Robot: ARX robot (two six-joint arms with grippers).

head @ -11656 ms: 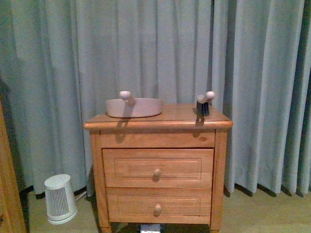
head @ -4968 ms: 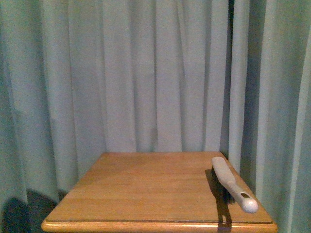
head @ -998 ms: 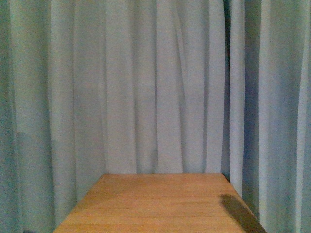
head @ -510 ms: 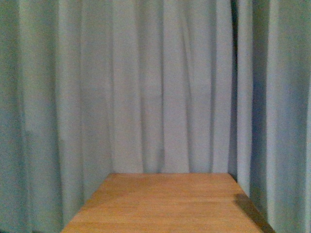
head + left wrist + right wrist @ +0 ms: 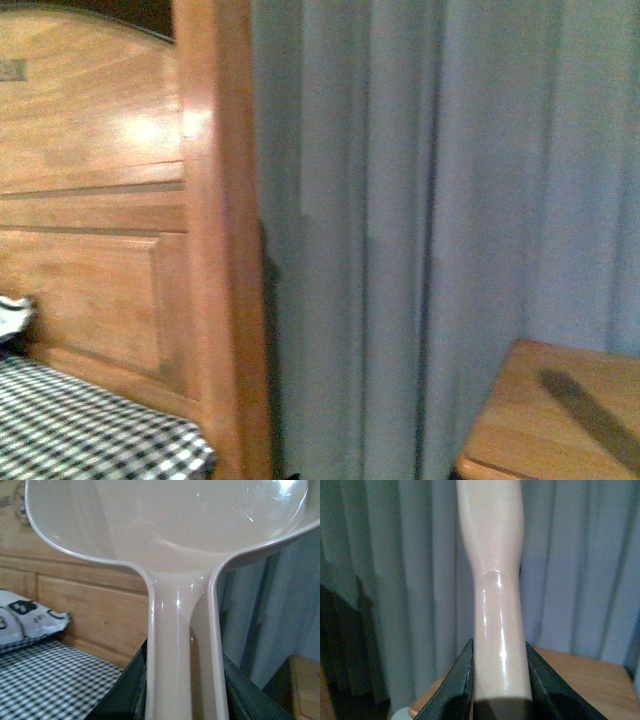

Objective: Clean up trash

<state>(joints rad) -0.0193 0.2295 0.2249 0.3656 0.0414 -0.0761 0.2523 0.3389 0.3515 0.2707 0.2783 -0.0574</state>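
My left gripper (image 5: 184, 700) is shut on the handle of the beige plastic dustpan (image 5: 170, 525), whose wide scoop fills the far part of the left wrist view. My right gripper (image 5: 500, 690) is shut on the pale handle of the brush (image 5: 492, 570); its bristles are out of view. Neither gripper shows in the front view. A small white thing (image 5: 12, 318) lies at the left edge of the front view on the bed; I cannot tell whether it is the trash. No clear wad of paper shows.
A wooden headboard (image 5: 110, 200) and a black-and-white checked bedspread (image 5: 80, 430) are at the left. A patterned pillow (image 5: 25, 620) lies on the bed. Grey-blue curtains (image 5: 420, 200) hang behind. The nightstand top (image 5: 560, 420) is at the lower right.
The front view has swung left: the nightstand top slid from the centre to the lower right, and the headboard and bed have come into view.
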